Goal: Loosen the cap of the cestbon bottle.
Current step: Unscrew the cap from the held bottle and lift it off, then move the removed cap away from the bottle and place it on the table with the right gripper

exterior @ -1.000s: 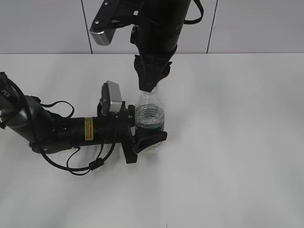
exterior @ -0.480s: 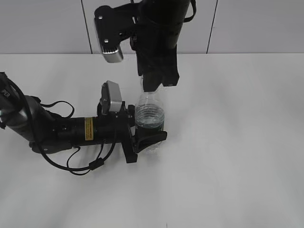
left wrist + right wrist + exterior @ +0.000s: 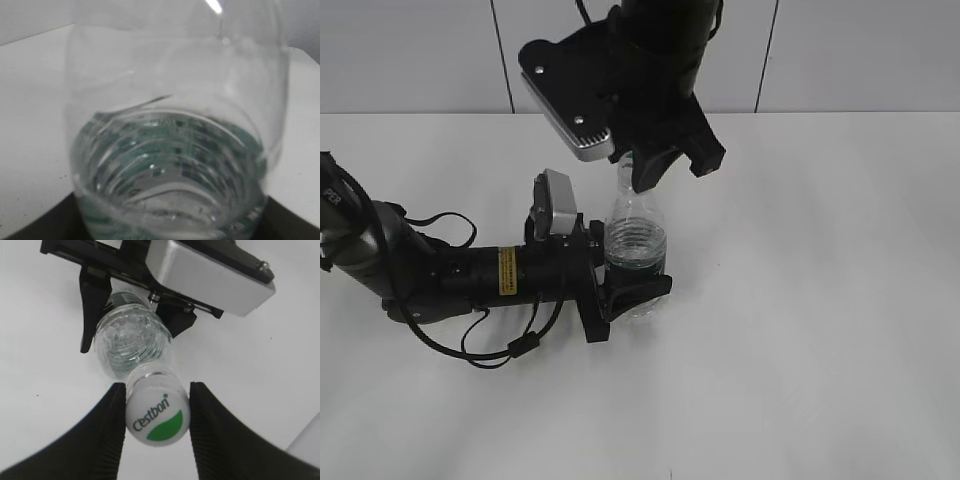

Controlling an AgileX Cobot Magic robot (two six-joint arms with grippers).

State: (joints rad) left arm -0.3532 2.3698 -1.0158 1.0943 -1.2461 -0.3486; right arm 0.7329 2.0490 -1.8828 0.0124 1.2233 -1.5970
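The cestbon bottle (image 3: 636,245) stands upright on the white table, clear and ribbed with a dark green label band. My left gripper (image 3: 632,272) lies low from the left, shut around the bottle's body; the bottle (image 3: 170,150) fills the left wrist view, with dark fingers (image 3: 25,231) only at the bottom corners. My right gripper (image 3: 646,178) comes down from above and hides the cap in the exterior view. From the right wrist, the white cap (image 3: 157,412) with its green leaf mark sits between the two black fingers (image 3: 107,430), which press on its sides. Below it are the bottle (image 3: 131,342) and the left gripper (image 3: 132,305).
The left arm (image 3: 470,275) with its loose black cables lies across the table's left half. The right arm's silver wrist camera (image 3: 565,110) hangs just left of the bottle neck. Bare white table (image 3: 820,300) lies to the right and in front; a grey wall stands behind.
The right wrist has turned about the bottle's neck, its camera swinging from the left round toward the front. Bottle and left arm have stayed put.
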